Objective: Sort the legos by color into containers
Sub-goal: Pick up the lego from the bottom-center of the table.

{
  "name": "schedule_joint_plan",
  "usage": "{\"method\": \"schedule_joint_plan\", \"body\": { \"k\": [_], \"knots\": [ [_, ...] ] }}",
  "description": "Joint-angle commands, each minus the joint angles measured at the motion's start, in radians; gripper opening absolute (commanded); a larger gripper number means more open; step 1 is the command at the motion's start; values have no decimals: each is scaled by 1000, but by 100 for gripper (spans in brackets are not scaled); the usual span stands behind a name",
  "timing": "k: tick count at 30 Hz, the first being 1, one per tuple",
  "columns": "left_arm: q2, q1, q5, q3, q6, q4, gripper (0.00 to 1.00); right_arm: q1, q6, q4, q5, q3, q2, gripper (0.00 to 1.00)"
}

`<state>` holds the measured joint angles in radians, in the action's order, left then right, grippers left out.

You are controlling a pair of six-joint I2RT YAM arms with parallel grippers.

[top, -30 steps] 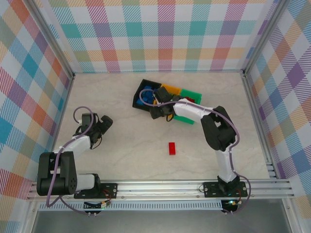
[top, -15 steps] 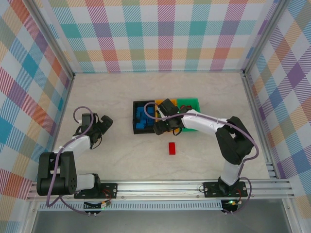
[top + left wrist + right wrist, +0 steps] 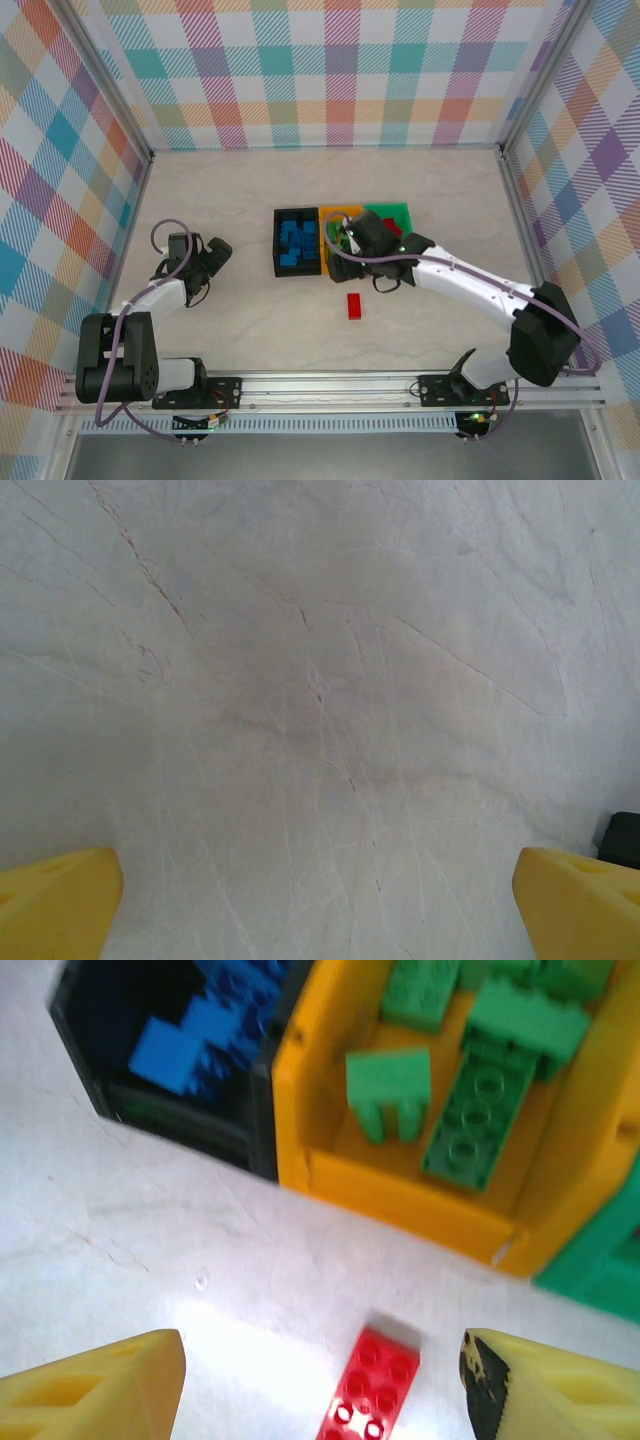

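right gripper (image 3: 322, 1362) hangs low in front of the containers, jaws apart and nothing between them. an empty claw, wide enough to drop over a brick.

and there's the target: one red lego (image 3: 368, 1392) lying flat on the table (image 3: 150, 1250), studs up, almost straight under the claw, a touch nearer its right finger. from overhead the same red lego (image 3: 354, 305) sits loose on the near side of the right gripper (image 3: 352, 243), apart from the bins.

just beyond the claw, the sorting explains itself. the black bin (image 3: 180, 1125), off toward the left finger, holds the blue legos (image 3: 200, 1030). the orange bin (image 3: 400, 1200), dead ahead, holds the green legos (image 3: 470, 1110). the green bin (image 3: 600, 1270), out past the right finger, is mostly cut off, though overhead a speck of red shows in it beside the arm. so my read is that red belongs in there, and this is the last stray piece.

the brick lies at a slant to the fingers, so i'd expect the wrist to need a small turn before a clean pinch.

left gripper (image 3: 320, 905) is parked well away over bare table, fingers fully spread and holding nothing, out of its partner's way.
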<state>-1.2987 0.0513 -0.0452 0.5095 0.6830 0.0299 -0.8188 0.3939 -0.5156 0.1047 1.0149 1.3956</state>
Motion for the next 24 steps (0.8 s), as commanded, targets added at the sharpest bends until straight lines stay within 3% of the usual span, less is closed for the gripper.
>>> {"method": "schedule_joint_plan", "body": {
  "k": [1, 6, 17, 24],
  "knots": [
    [-5, 11, -22, 22, -17, 17, 100, -38, 109, -40, 51, -112, -33, 73],
    [-1, 12, -25, 20, -17, 19, 100, -114, 194, -11, 107, -205, -16, 73],
    [-5, 12, -13, 26, -22, 8, 100, -164, 194, 30, 176, -87, 232, 73],
    [0, 11, -15, 26, -22, 4, 100, -169, 192, 69, 147, -96, 285, 42]
  ]
}}
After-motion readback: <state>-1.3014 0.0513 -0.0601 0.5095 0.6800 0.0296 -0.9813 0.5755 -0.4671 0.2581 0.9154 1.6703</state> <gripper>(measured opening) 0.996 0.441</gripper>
